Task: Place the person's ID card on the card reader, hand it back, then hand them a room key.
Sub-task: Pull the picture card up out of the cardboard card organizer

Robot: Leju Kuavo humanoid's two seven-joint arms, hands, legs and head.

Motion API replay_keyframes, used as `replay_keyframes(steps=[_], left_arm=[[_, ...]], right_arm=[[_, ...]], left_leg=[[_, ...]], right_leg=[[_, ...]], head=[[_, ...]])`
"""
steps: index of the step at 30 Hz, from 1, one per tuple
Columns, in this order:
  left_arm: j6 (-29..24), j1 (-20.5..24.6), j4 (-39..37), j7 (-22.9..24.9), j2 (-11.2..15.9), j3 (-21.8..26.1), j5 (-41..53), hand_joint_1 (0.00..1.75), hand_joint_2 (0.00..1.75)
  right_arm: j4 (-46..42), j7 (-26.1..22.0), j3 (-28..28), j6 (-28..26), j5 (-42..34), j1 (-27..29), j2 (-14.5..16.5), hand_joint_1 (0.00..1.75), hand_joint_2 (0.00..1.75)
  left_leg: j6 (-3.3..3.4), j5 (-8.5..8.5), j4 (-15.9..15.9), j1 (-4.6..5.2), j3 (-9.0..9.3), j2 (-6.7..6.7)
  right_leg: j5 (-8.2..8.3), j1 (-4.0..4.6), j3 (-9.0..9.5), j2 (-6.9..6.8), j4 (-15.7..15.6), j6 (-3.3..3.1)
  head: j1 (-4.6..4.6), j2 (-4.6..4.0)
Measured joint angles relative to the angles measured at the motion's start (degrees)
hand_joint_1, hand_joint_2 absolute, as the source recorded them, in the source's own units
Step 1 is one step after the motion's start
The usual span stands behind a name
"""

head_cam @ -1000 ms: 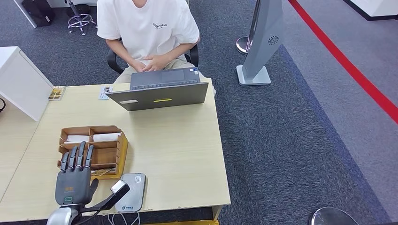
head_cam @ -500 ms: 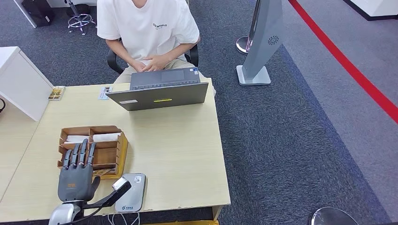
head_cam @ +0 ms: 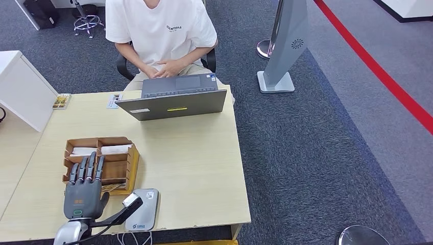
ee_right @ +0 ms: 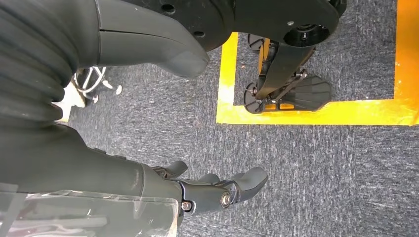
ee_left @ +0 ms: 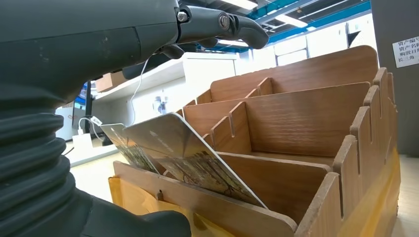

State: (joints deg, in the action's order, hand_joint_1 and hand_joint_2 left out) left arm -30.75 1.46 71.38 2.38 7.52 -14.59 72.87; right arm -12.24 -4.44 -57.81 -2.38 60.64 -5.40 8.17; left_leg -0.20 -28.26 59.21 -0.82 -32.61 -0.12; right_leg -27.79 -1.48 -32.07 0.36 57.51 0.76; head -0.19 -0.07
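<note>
My left hand hovers flat over the front of the wooden card holder, its fingers stretched out and apart and holding nothing. Its thumb reaches sideways just left of the grey card reader at the table's near edge. In the left wrist view, printed cards lean in the front slot of the holder, below the fingers of my left hand. My right hand hangs over the carpet, holding nothing, its fingers loosely apart. The person sits behind the table with both hands in their lap.
An open grey laptop stands at the far table edge. A small card and a small booklet lie left of it. A white cabinet stands at the left. A grey sign stand is on the carpet to the right.
My left hand has edged slightly forward over the card holder. The person and the things on the table have not moved.
</note>
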Motion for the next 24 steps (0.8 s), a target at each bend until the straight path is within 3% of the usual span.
replay_keyframes(steps=[24], left_arm=[[0.0,0.7,-0.6,-0.5,-0.5,0.0,0.6,0.00,1.75]], right_arm=[[0.0,0.1,0.3,0.0,0.1,0.0,0.2,0.00,1.75]], left_leg=[[0.00,0.00,0.0,0.00,0.00,0.00]], right_leg=[[0.00,0.00,0.00,0.00,0.0,0.00]], head=[[-0.01,0.01]])
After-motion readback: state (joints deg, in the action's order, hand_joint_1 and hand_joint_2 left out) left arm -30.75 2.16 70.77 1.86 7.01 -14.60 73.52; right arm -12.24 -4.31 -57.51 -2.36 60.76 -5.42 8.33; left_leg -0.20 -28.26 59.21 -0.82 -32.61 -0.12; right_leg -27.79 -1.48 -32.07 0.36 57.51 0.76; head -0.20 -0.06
